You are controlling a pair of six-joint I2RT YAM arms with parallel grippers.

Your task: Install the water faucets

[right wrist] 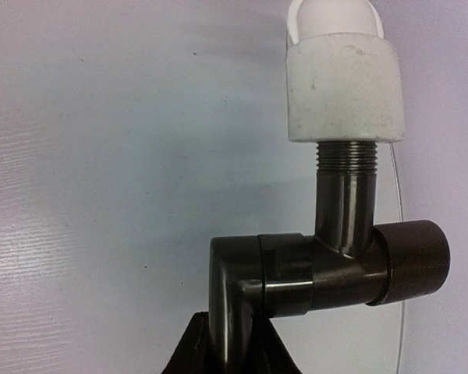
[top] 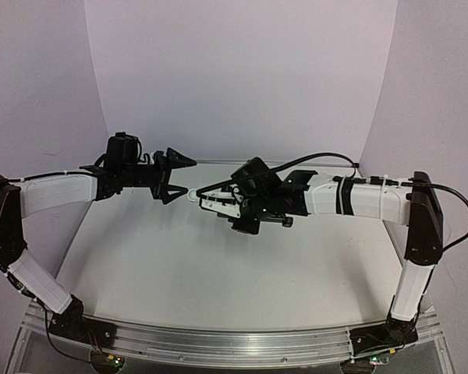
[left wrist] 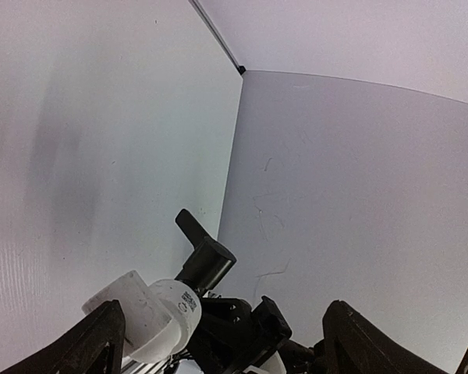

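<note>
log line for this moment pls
left gripper: jaws open, empty | right gripper: shut on faucet | white fitting: on faucet's threaded end

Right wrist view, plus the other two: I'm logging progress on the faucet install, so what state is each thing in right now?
black faucet: gripped at its lower end, threaded stem inside the white fitting.
white fitting: on the faucet's thread, some thread bare below it.
right gripper: shut on the black faucet.
left gripper: open, empty, facing the fitting.
</note>
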